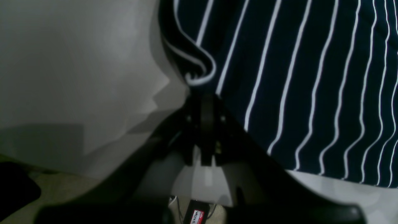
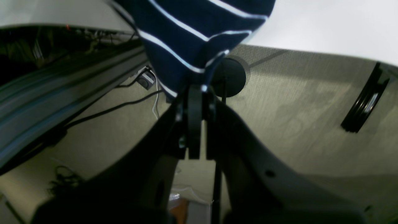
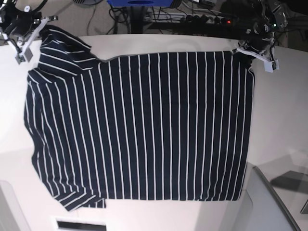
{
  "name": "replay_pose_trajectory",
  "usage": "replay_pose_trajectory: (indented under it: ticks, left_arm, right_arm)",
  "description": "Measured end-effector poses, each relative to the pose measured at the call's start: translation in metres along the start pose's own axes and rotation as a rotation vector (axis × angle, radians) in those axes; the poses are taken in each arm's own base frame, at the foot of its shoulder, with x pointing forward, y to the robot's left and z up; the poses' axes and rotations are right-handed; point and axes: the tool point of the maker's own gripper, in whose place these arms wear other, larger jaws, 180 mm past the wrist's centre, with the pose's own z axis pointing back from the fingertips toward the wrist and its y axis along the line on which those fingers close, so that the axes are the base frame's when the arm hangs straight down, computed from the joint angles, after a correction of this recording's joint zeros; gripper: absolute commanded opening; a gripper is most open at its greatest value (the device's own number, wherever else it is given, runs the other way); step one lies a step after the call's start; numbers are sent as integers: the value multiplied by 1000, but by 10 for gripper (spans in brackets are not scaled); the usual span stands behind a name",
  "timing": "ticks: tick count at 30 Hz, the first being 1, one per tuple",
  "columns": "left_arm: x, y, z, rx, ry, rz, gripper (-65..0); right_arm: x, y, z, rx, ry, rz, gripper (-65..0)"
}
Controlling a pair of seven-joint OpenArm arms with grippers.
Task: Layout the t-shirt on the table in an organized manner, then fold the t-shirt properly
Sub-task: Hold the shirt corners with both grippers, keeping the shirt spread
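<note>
The dark navy t-shirt (image 3: pixel 144 125) with thin white stripes lies spread flat across the white table (image 3: pixel 284 120), its long side running left to right. At the shirt's far right corner my left gripper (image 3: pixel 239 50) is shut, its jaws pinching the curled fabric edge (image 1: pixel 199 74) just above the table (image 1: pixel 77 62). My right gripper (image 3: pixel 41 24) sits at the far left corner, shut on a fold of the t-shirt (image 2: pixel 192 31) that rises from its tips (image 2: pixel 196 88). That corner is lifted off the table near its far edge.
Beyond the table's far edge are carpeted floor, a black round stand base (image 2: pixel 230 76), cables (image 2: pixel 108 109) and a power strip (image 3: pixel 207 19). A grey panel (image 3: pixel 269 207) stands at the near right corner. A black slot (image 3: pixel 79 224) shows at the near edge.
</note>
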Motion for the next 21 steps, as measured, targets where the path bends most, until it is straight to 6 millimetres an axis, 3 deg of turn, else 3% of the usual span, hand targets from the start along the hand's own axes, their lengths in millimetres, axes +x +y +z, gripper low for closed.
replay_pose_trajectory:
  ticks: [4, 7, 11, 21]
  left_arm:
    - [1, -1, 4, 14, 19, -29, -650]
    - [4, -5, 15, 15, 48, -73, -650]
    - [33, -16, 25, 6, -5, -127, -650]
    - [67, -34, 22, -9, -32, -165, -650]
  right_arm:
    - [-6, 9, 0, 25, 26, 52, -645]
    - [9, 11, 11, 5, -21, 103, -645]
    - [26, 5, 15, -22, -55, 127, -645]
    - [109, -12, 34, -89, -214, 216, -645]
